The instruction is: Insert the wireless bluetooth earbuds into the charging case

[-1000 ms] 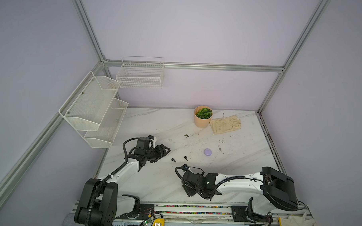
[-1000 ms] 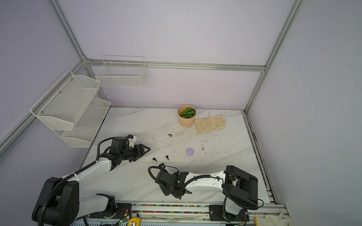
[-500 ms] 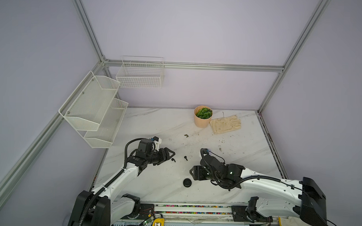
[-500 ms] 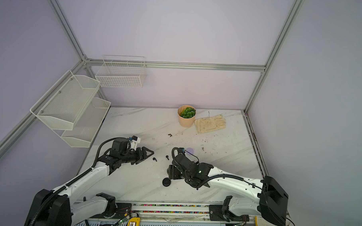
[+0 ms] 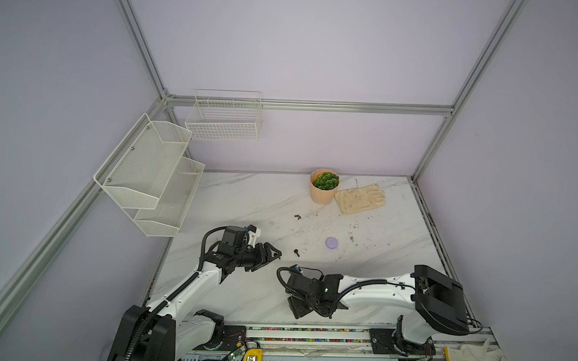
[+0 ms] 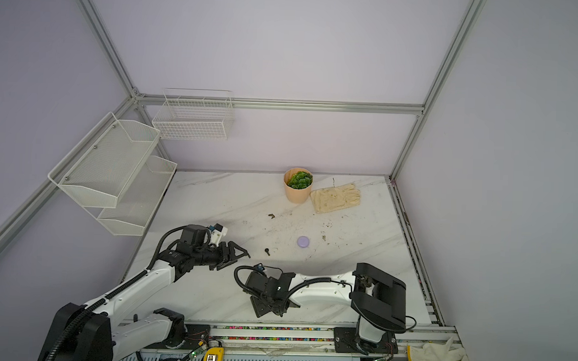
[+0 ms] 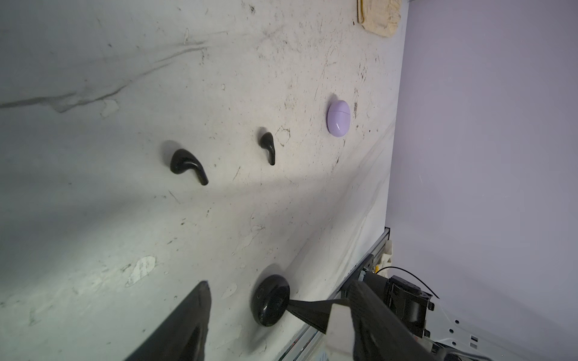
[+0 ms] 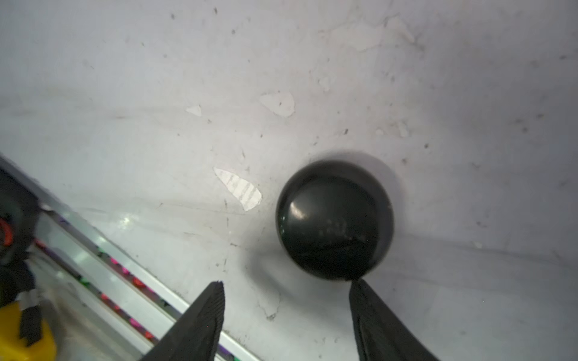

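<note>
Lying loose on the marble table (image 5: 247, 203) are two black earbuds, both on their sides and neither in a case. One black earbud (image 7: 187, 165) is ahead of the left gripper (image 7: 247, 293), and a second black earbud (image 7: 268, 147) lies between it and the lilac case (image 7: 338, 118). Only the second shows in both top views.

There are two cases, both round and shut. The lilac case sits out on open marble, right of the earbuds. The black case (image 8: 334, 220) lies close to the table's front edge, with little room between it and the front rail (image 8: 125, 272).

The left gripper's jaws stand apart with nothing between them. The right gripper (image 8: 287, 282) points down over the black case, and its jaws are apart too. The case lies just beyond the tips, off toward one fingertip (image 8: 369, 300) that meets its outline. I cannot tell whether they touch.

Scuffed marble lies open from the earbuds across the middle to the back. There one plant pot (image 5: 323, 189) and one cream glove (image 5: 359, 198) sit just beside each other. One white glove (image 5: 473, 356) lies beyond the rail at the front right corner. One two-tier mesh shelf (image 5: 149, 163) overhangs the table's left edge, and one wire basket (image 5: 225, 119) hangs on the back wall.
</note>
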You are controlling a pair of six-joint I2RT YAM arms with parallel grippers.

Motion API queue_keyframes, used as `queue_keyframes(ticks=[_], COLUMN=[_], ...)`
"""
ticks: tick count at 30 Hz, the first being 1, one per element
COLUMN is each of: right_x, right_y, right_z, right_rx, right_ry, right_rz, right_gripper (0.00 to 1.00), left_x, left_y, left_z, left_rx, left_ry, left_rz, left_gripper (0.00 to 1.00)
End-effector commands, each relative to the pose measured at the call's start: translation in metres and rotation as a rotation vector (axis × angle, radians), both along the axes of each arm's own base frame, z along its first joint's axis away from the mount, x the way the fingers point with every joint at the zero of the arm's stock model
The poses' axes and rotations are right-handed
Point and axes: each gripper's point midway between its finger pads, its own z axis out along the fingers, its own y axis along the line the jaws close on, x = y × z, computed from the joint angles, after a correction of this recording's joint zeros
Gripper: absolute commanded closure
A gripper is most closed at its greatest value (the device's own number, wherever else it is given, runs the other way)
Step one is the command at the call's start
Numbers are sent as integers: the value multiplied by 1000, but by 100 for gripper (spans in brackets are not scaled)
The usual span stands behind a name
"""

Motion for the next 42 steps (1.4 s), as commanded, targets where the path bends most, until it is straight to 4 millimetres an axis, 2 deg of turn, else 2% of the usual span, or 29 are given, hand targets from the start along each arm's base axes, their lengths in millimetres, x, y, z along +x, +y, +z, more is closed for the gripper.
queue_keyframes(ticks=[1, 5, 8, 16, 23, 27, 31, 36, 37, 39, 42], right_x=[16, 25, 30, 43, 70, 68, 59, 60, 58, 57, 56], right_y=[-25, -35, -43, -59, -69, -57, -26, -25, -22, -20, -18], right_z=[-1, 3, -1, 4, 15, 42, 60, 47, 46, 38, 24], right_rx=[-127, -145, -161, -159, -117, -34, 136, 108, 104, 59, -32], right_ry=[-92, -140, -141, -151, -163, -86, 57, 105, 112, 119, 125], right_rz=[-25, -73, -101, -158, -221, -318, -433, -534, -542, -571, -593], right_gripper=[34, 39, 42, 43, 41, 32, 27, 25, 22, 17, 17], left_x=[-10, -14, -16, -16, -16, -15, -12, -13, -13, -12, -9], left_y=[-4, -5, -5, -11, -13, -10, 2, 10, 11, 15, 20], left_z=[-4, -5, -7, -14, -20, -19, -20, -24, -23, -23, -21], left_rx=[-24, -30, -29, -30, -26, -13, 50, 113, 123, 140, 163], left_ry=[-4, 0, 5, 25, 34, 38, 21, 29, 29, 16, -6], left_rz=[-36, -44, -47, -45, -38, -17, 36, 38, 43, 58, 76], left_gripper=[29, 28, 28, 28, 28, 28, 27, 27, 27, 27, 26])
